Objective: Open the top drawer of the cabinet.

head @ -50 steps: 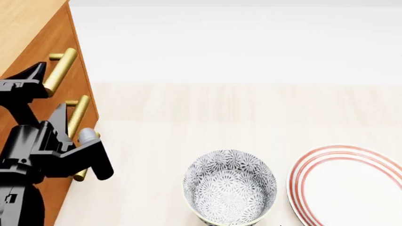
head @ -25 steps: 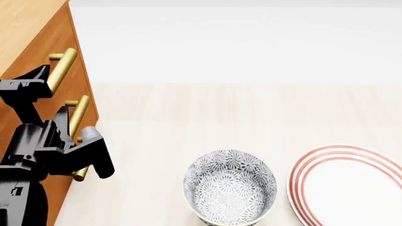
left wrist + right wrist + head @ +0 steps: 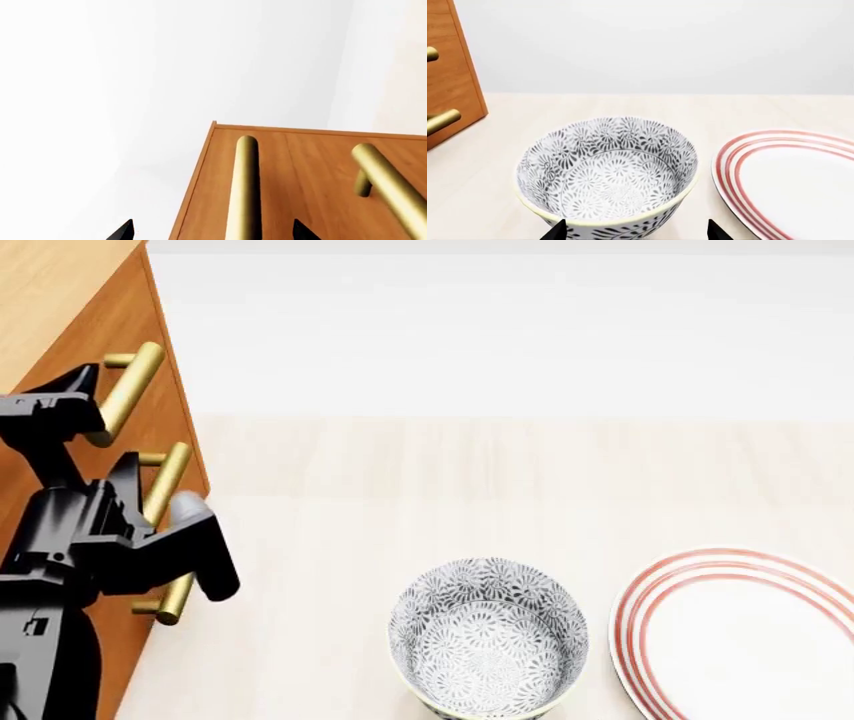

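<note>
Two jaws: the left gripper (image 3: 212,231) is spread wide, both black tips straddling a brass bar, nothing clamped yet.
Handle: the top handle (image 3: 244,190) runs straight up between the tips in the left wrist view; a second handle (image 3: 387,187) sits at 3 o'clock of it, on the next drawer.
Head view: left gripper (image 3: 83,410) sits at 9 o'clock, hard against the top handle (image 3: 130,388) on the top drawer (image 3: 80,390).
Drawer: looks fully shut, flush with the cabinet (image 3: 54,300), which fills the 10 o'clock corner.
Right gripper: right gripper (image 3: 635,231) parted and idle, hovering on the near side of the patterned bowl (image 3: 607,172), striped plate (image 3: 790,182) at 3 o'clock.
Risk one: closing too shallow, so the tips pinch only the bar's edge and slip off on the pull.
Risk two: the handles are identical and close; drifting down means the wrong drawer opens.
Risk three: pulling off-axis could jam the drawer or skid along the bar.
</note>
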Controlling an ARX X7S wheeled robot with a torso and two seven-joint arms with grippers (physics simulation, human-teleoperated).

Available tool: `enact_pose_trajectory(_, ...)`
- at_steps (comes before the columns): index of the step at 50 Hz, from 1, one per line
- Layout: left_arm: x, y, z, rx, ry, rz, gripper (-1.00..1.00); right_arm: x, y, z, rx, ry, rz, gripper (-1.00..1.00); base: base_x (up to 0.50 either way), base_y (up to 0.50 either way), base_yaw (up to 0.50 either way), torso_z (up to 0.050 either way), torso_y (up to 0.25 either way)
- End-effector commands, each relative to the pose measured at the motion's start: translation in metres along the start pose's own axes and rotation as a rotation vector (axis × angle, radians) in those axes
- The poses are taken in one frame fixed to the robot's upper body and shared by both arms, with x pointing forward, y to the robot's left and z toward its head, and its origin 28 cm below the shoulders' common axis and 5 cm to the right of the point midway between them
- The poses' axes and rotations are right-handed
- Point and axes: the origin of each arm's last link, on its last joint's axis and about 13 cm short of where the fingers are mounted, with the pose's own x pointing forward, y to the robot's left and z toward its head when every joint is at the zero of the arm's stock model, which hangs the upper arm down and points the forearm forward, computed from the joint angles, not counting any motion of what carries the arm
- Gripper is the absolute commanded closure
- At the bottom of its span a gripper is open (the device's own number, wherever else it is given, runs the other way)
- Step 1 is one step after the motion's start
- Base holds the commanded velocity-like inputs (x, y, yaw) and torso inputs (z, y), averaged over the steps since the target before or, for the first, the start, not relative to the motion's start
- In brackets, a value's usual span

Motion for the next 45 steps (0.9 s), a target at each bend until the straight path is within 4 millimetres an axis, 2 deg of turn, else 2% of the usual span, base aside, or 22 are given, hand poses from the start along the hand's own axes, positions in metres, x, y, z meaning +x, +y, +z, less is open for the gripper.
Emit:
enact_pose_trajectory(1,0.003,0.002,0.003,-0.023,0.007,-0.007,-1.0,0.002,0.0,0.0,0.008,-0.009,0.001,-1.0,0.0,0.0,0.0,0.0,0.0)
enact_pose_trajectory(27,0.01,-0.004,0.0,-0.029,0.023,-0.019,-1.0,0.002,0.0,0.0,0.014,-0.001,0.004,-1.0,0.0,0.0,0.0,0.0,0.0)
enact_pose_trajectory(28,0.01,-0.004,0.0,-0.03,0.025,-0.018,1.0,0.002,0.0,0.0,0.014,-0.001,0.003,-1.0,0.0,0.0,0.0,0.0,0.0)
enact_pose_trajectory(45,0.013,-0.01,-0.001,-0.025,0.029,-0.028,1.0,0.002,0.0,0.002,0.018,0.001,-0.004,-1.0,0.0,0.0,0.0,0.0,0.0)
